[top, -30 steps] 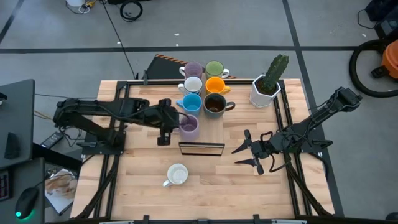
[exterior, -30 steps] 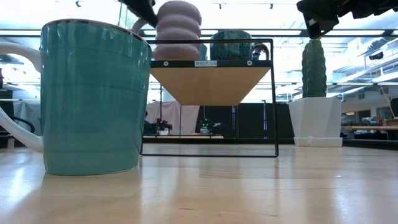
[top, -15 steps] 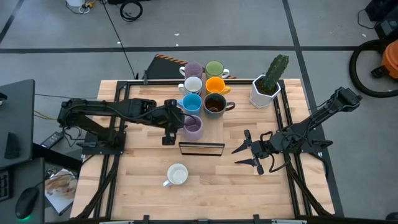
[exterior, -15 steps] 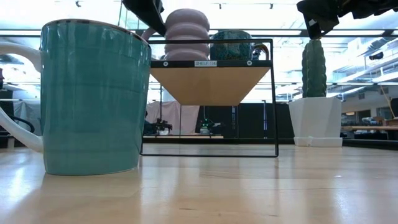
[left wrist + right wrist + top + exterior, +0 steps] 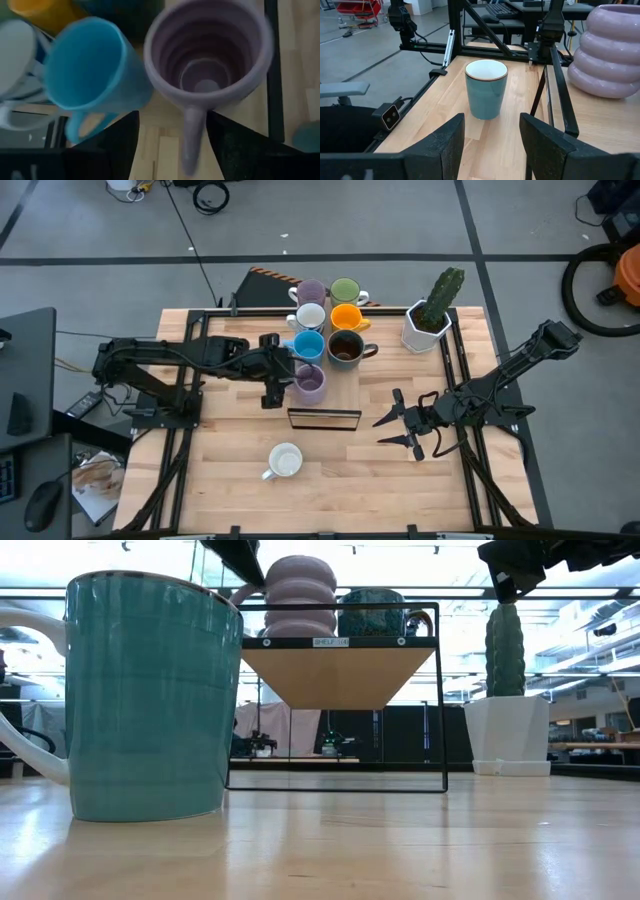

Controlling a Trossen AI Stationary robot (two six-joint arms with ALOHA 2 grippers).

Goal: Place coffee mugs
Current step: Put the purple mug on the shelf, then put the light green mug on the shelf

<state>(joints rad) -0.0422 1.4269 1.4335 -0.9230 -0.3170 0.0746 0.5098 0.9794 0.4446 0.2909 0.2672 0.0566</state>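
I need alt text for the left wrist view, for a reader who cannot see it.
A ribbed lilac mug stands upright, its handle between the open left gripper fingers, which are letting go of it. Beside it stands a blue mug, with a white mug and an orange mug at the frame's edge.

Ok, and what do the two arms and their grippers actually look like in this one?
Both arms are black, built of slim jointed links with dark cables running along them. The left gripper is a compact black block. The right gripper ends in two thin, pointed black fingers. In the wrist views the fingers show as broad, matt black, angular plates. No markings are readable.
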